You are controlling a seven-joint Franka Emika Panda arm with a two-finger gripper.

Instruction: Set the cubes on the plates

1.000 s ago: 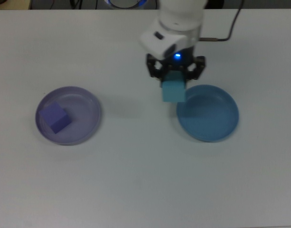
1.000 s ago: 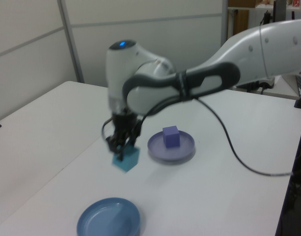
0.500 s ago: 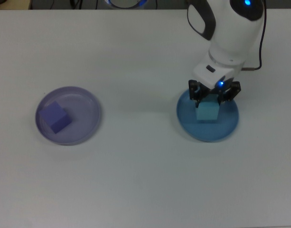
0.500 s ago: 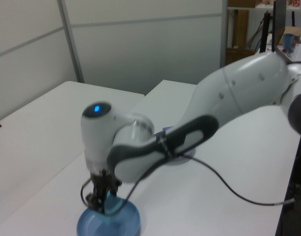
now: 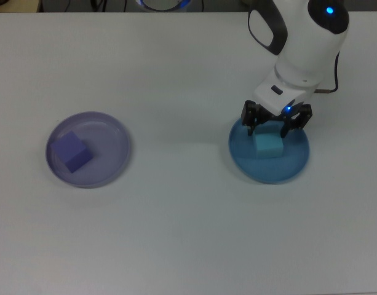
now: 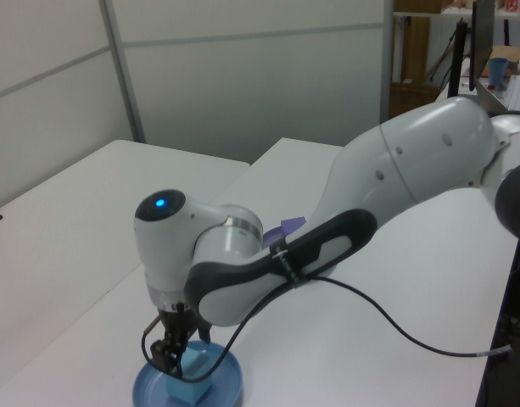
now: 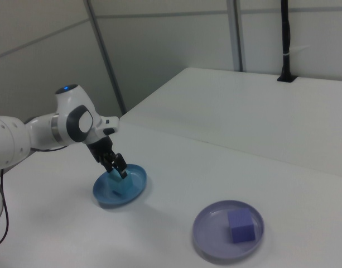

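The light cyan cube point(image 5: 268, 145) rests inside the blue plate point(image 5: 269, 173) on the top view's right. My gripper point(image 5: 272, 130) hangs just over it, open, with a finger on each side of the cube and a gap between. The left view shows this cube point(image 6: 189, 387) sitting on the blue plate point(image 6: 231, 381) below the gripper point(image 6: 170, 359). The purple cube point(image 5: 69, 152) lies on the lavender plate point(image 5: 109, 131) on the top view's left. In the right view both the purple cube point(image 7: 241, 226) and the cyan cube point(image 7: 115, 180) sit on their plates.
The white table point(image 5: 176, 233) carries only the two plates. A black cable point(image 6: 412, 339) trails from the arm across the table in the left view. A black post point(image 7: 286, 39) stands at the far table edge in the right view.
The gripper carried the cyan cube over the blue plate and lowered it. Its fingers have since spread, and the cube now sits on the plate.
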